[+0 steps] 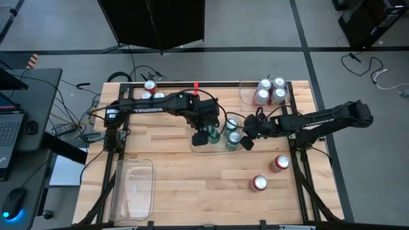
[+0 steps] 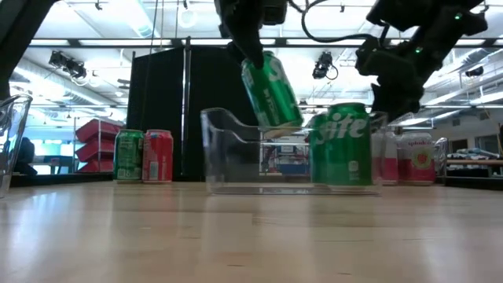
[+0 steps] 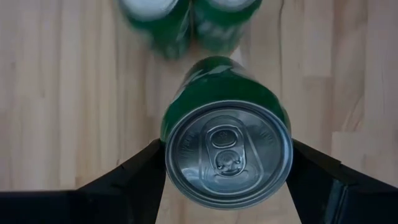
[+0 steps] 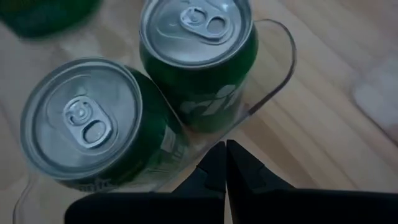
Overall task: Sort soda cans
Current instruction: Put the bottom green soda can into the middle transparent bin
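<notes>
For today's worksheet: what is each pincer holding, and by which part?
Left pincer grips a green can by its sides near the top. Right pincer holds nothing.

Bright even overhead light; ceiling lamps (image 2: 67, 63) glare in low view; wrist views blurred at far cans.

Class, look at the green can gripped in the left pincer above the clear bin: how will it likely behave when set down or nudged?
The green can hangs tilted in the left pincer, so it may tip if released that way. Its smooth round body would probably roll once on its side. The clear bin could stop it.
</notes>
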You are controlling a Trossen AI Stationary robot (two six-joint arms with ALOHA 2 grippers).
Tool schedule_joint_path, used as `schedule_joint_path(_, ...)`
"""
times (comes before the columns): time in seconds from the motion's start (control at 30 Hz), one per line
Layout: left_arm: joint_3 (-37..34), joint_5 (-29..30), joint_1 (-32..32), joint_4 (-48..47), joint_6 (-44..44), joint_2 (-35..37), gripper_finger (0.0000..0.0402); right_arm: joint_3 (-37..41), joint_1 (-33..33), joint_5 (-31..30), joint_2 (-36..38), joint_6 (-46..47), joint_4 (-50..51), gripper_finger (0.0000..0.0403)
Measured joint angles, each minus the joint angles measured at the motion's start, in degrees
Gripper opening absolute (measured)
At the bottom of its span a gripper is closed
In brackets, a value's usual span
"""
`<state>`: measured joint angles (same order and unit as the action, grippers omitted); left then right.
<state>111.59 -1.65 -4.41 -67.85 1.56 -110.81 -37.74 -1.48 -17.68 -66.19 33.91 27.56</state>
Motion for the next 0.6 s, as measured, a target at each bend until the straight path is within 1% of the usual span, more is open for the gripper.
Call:
schedule_joint_path(0.2, -0.07, -0.13, 1.05, 0.54, -0.04, -3.44, 0.0272, -0.07, 0.37, 1.34, -3.86, -1.73, -3.88, 0.0)
schedule_joint_path(0.3, -0.07, 1.11, 1.09, 0.41, -0.02, -4.18, 0.0272, -0.07, 0.35, 2.0, -5.25, -2.85, -5.43, 0.0)
schedule_joint_path(0.53, -0.13, 1.37, 1.18, 1.99, -1.56, -4.1, 0.0272, -0.07, 0.35, 2.57, -5.6, -4.12, -6.41, 0.0)
schedule_joint_path(0.6, -0.22, 0.51, 1.2, 2.79, -1.96, -4.98, 0.0272, -0.07, 0.35, 2.8, -5.6, -4.14, -6.72, 0.0)
